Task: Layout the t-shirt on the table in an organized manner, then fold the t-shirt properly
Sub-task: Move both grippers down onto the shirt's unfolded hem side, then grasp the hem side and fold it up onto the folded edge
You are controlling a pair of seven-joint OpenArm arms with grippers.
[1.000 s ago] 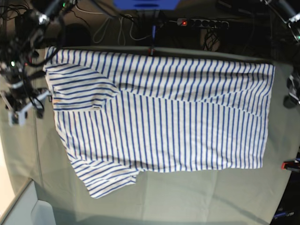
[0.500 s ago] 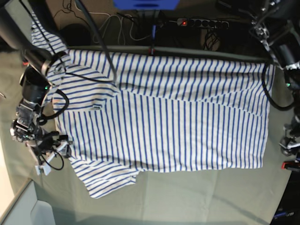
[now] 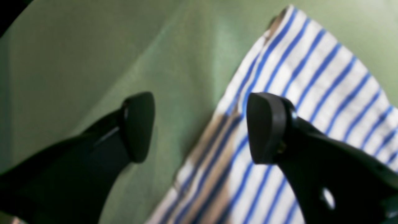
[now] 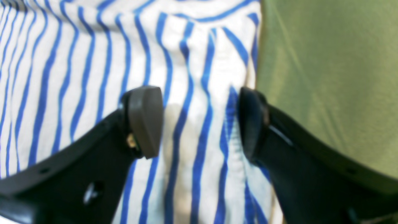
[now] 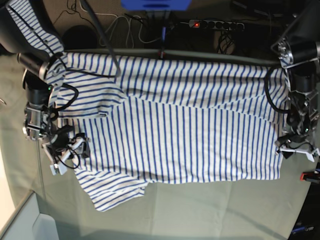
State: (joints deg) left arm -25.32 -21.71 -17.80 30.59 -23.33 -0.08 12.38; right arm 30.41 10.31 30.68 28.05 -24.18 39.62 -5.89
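Looking at my feeds, the t-shirt [image 5: 180,135] is spread across the table [image 5: 210,210], already folded over lengthwise, with one sleeve sticking out toward the near edge. My left gripper [image 3: 199,127] is down at the hem end with its jaws spread wide, one finger over the striped cloth and the other over bare table, nothing pinched. My right gripper [image 4: 199,121] is at the sleeve end, jaws also parted and straddling a bit of the shirt's edge, though the pads aren't squeezing it. Both wrist views are blurry.
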